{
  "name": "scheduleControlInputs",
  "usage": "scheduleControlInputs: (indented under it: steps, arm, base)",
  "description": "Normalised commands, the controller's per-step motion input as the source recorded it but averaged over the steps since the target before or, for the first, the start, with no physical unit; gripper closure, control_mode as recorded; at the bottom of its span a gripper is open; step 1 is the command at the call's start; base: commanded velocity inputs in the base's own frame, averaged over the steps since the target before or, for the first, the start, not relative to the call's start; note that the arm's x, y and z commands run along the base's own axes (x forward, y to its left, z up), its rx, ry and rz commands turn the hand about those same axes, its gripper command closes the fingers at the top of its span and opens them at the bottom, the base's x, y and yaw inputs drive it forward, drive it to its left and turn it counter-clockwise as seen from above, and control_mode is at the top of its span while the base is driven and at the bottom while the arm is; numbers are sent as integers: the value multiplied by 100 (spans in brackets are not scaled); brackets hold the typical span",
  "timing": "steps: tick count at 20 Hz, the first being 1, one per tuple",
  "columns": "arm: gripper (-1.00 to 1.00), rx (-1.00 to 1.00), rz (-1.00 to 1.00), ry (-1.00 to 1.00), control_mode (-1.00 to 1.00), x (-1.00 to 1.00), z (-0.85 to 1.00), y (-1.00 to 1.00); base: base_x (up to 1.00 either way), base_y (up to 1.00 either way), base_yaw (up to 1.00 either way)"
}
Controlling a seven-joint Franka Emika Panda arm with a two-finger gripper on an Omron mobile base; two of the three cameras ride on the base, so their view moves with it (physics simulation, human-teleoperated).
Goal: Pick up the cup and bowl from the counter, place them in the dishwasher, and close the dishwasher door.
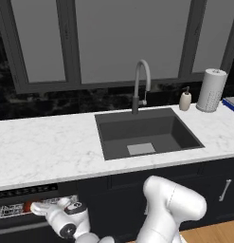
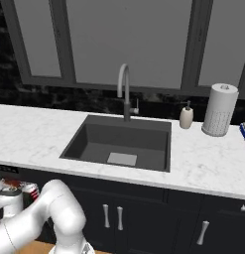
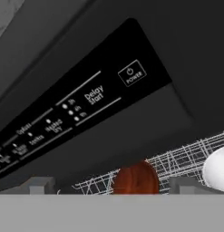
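the gripper [image 3: 111,188] hangs low in front of the dishwasher [image 1: 23,201], left of the sink [image 1: 147,133], its jaws spread wide with nothing between them. the bowl [image 3: 136,178] lies in the white wire rack [image 3: 186,158] under the dishwasher's control strip. a white rounded thing beside the bowl could be the cup; i cannot tell. the tabletop [image 1: 47,147] runs above.

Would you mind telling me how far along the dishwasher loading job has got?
Done, it seems: the bowl lies on the dishwasher's wire rack, with a white rounded thing beside it that may be the cup. The counter holds neither. In hand: nothing; the pincer is open over the rack, beneath the control panel. Left: closing the door, since the rack is exposed.
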Motion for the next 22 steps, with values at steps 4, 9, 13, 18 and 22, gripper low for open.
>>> scheduleControlInputs:
  steps: [4,9,13,18,22]
  arm:
    - [-100,0,-54,-21,-100,8,-100,0]
    - [-100,0,-53,-29,-100,2,-100,0]
    - [-100,0,-54,-32,-100,23,-100,0]
    - [-100,7,-31,-37,-100,-47,-63,16]
    - [-100,10,6,-24,-100,-100,-53,-5]
  base:
    - [0,0,0]
    - [0,0,0]
    - [0,0,0]
    - [0,0,0]
    - [0,0,0]
